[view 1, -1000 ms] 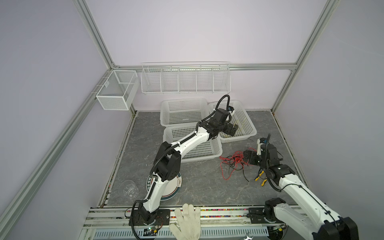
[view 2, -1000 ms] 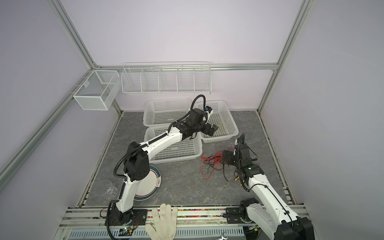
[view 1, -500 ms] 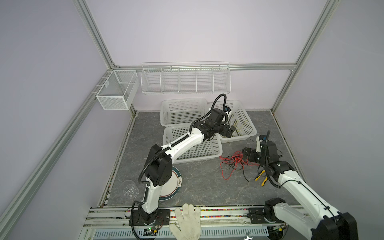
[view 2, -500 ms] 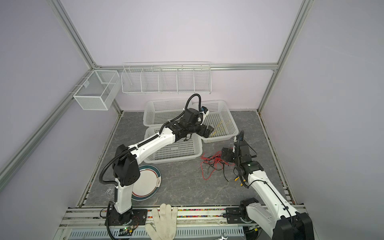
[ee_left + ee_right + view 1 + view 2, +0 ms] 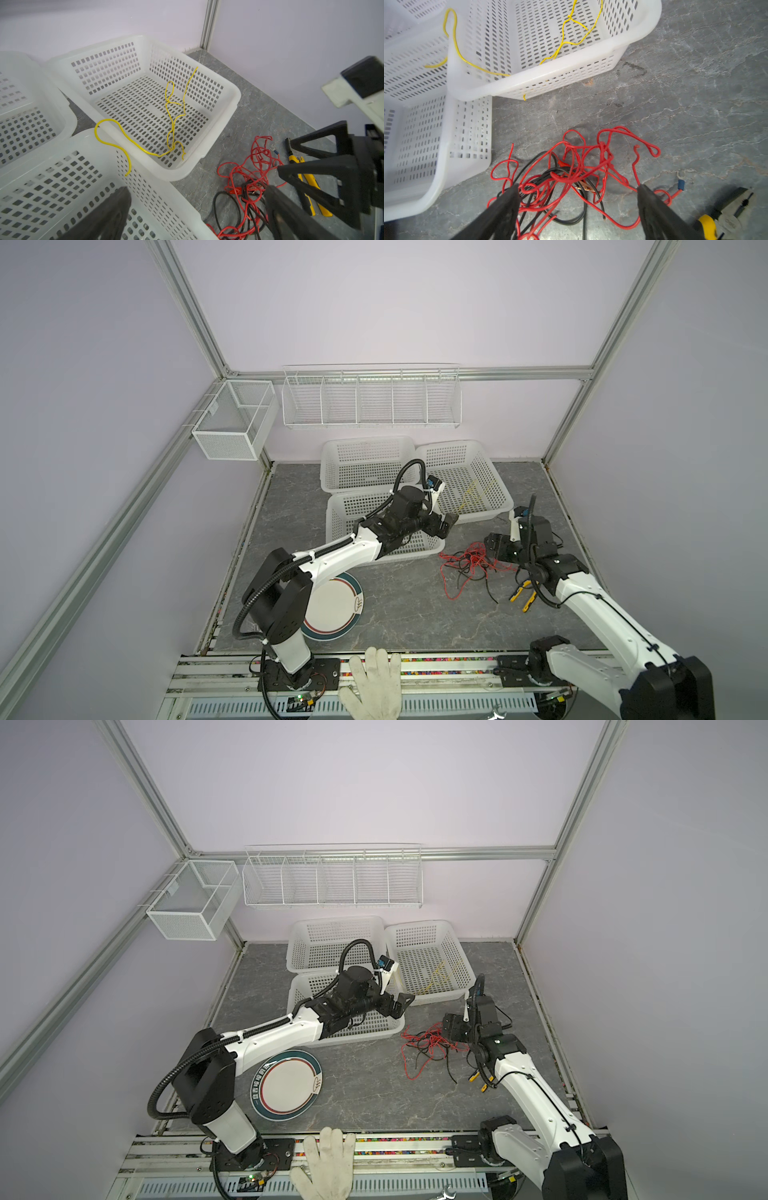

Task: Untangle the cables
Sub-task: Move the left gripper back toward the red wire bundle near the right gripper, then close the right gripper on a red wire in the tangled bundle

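The red and black cables lie in one tangle on the grey floor, in front of the baskets. My right gripper is open and low over the tangle's right side, its fingers straddling red and black loops. A yellow cable lies in the right basket and drapes over its rim into the near basket. My left gripper hangs open and empty above the near basket's right corner.
Yellow-handled pliers lie right of the tangle. A third white basket stands at the back, and a plate lies at front left. Wire racks hang on the back wall. A white glove rests on the front rail.
My left gripper has drawn back from above the right basket toward the near basket's corner. The right gripper has barely shifted over the tangle, and its jaws look slightly narrower.
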{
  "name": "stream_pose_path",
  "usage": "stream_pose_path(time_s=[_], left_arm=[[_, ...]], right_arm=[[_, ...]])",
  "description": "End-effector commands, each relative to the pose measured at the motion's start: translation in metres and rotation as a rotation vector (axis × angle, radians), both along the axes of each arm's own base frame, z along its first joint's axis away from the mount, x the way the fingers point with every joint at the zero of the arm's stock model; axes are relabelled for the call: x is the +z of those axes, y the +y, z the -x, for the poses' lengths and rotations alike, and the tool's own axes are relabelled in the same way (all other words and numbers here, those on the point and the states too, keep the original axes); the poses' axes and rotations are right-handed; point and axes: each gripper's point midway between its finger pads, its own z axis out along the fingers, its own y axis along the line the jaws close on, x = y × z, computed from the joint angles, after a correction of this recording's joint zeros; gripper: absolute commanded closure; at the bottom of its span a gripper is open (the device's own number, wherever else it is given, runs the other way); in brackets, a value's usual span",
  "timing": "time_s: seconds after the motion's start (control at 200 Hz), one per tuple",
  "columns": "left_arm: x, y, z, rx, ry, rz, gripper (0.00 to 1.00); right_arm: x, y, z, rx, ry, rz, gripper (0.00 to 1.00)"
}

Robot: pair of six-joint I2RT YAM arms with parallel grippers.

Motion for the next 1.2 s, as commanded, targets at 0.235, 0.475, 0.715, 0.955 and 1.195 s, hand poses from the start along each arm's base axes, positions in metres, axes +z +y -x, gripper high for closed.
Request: stream_pose_path(time_s=[0.235, 0.475, 0.715, 0.955, 1.195], left_arm=[[0.025, 0.007, 0.025, -0.068, -0.062, 0.221, 0.01], [0.019, 0.010, 0.031, -0.076, -0.033, 0.239, 0.02], [0.015, 0.016, 0.032, -0.055, -0.029, 0.233, 0.02], [0.008, 0.017, 0.032, -0.048, -0.019, 0.208, 0.03], [0.003, 0.014, 0.030, -0.051, -0.012, 0.199, 0.03]], right_arm=[[0.000, 0.032, 0.029, 0.120, 0.077, -0.072, 0.42], [-0.010, 0.030, 0.018, 0.039, 0.070, -0.108, 0.52], [-0.021, 0.027, -0.002, -0.031, 0.056, -0.120, 0.64], [-0.025, 0.010, -0.007, -0.096, 0.066, -0.075, 0.61], [-0.028, -0.009, 0.000, -0.134, 0.084, -0.009, 0.60]])
